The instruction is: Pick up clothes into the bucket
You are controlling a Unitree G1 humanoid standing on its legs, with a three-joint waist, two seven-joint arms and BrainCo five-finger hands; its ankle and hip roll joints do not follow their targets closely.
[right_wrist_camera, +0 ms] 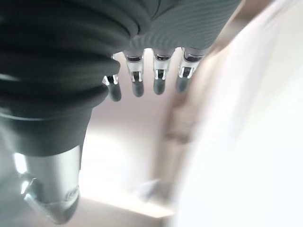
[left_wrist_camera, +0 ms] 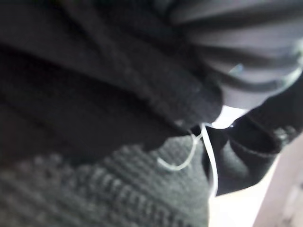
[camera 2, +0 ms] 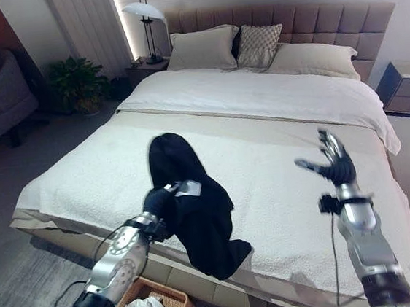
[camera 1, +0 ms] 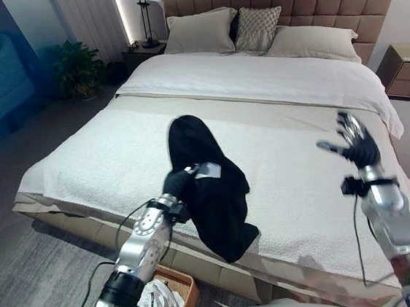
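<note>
- The black knitted garment (camera 1: 207, 190) hangs from my left hand above the white textured bedspread (camera 1: 103, 157) near the foot of the bed, one end trailing over the bed's edge towards the floor.
- My left hand (camera 1: 182, 181) holds the middle of the cloth up off the bed. My wrist view shows dark folds and a loose white thread, and my fingers have closed on the fabric.
- If only a thin fold is caught, I judge the garment may slide out and drop down the side of the bed, short of the basket.
- The loose thread and open knit could snag on a finger, so the cloth might cling when I try to let go.
- The brown woven wicker basket (camera 1: 181, 286) stands on the floor below the bed's edge, just beside my left arm, with crumpled white cloth (camera 1: 156, 305) already in it. The long hanging end could drape over the rim and pull the rest out.
- The basket sits close under my own forearm, so a careless swing down could knock it.
- My right hand (camera 1: 355, 141) hovers above the bedspread well apart from the garment, fingers spread and holding nothing; it gives no support if the cloth slips.
</note>
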